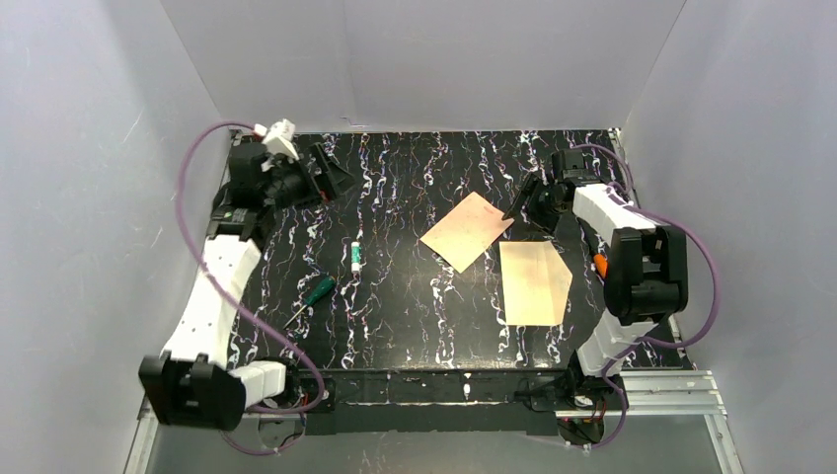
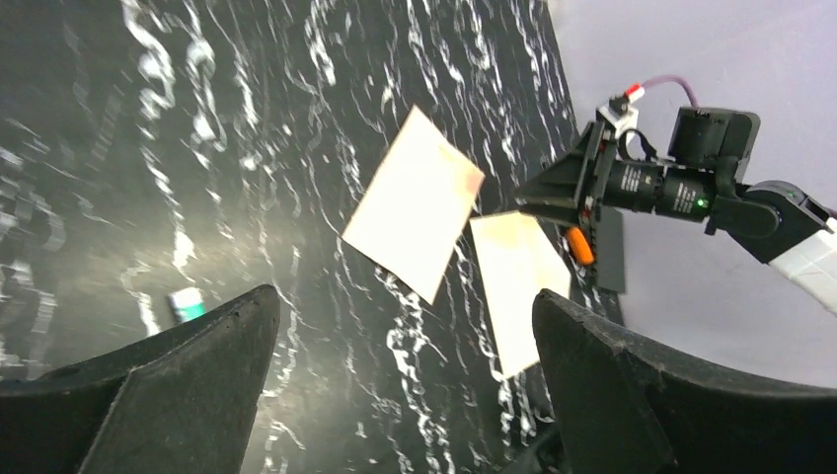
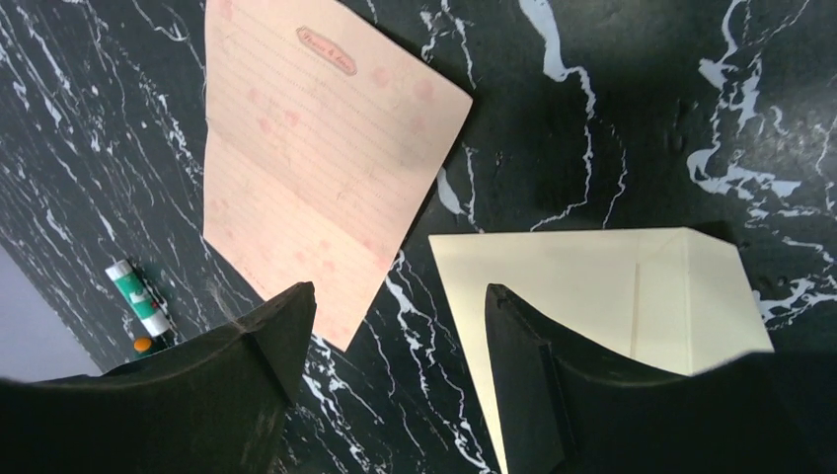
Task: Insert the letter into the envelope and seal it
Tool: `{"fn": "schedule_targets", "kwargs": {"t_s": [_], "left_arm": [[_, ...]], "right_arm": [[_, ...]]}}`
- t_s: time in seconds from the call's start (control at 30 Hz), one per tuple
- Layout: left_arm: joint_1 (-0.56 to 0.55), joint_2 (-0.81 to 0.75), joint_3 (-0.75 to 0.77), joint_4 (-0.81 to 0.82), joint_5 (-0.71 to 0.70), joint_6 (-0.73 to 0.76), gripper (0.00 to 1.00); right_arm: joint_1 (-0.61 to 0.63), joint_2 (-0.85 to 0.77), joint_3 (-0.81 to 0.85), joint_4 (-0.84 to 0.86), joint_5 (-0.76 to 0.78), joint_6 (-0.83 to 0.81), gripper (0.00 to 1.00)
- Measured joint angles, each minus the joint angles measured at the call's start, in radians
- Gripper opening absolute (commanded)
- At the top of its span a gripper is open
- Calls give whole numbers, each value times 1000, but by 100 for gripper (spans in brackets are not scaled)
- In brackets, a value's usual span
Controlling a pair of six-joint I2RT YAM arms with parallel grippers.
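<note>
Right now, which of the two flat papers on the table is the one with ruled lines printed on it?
The letter, the pinkish-tan sheet with a small printed header. The envelope beside it is plain cream with an open flap.

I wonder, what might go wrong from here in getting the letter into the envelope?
1. The letter lies flat on the table, so the open right gripper may slide over it rather than pinch an edge.
2. Its corner sits close to the envelope; dragging one could shift the other.
3. Both look similar in width, so the letter may jam at the opening.
</note>
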Motion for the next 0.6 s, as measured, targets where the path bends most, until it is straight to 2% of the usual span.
{"fn": "schedule_targets", "kwargs": {"t_s": [0.07, 0.17, 0.23, 0.43, 0.6], "left_arm": [[-30, 78, -29, 54, 15, -63, 93], [-121, 231, -46, 145, 37, -144, 77], [-189, 354, -38, 229, 87, -181, 73], [-340, 752, 174, 314, 156, -237, 69], [-399, 920, 285, 345, 151, -274, 57]], "right_arm": [[0, 17, -2, 26, 9, 8, 72], [0, 30, -20, 80, 6, 19, 68], [0, 45, -27, 115, -2, 25, 67], [0, 67, -96, 237, -34, 44, 67], [-1, 73, -133, 296, -34, 48, 66]]}}
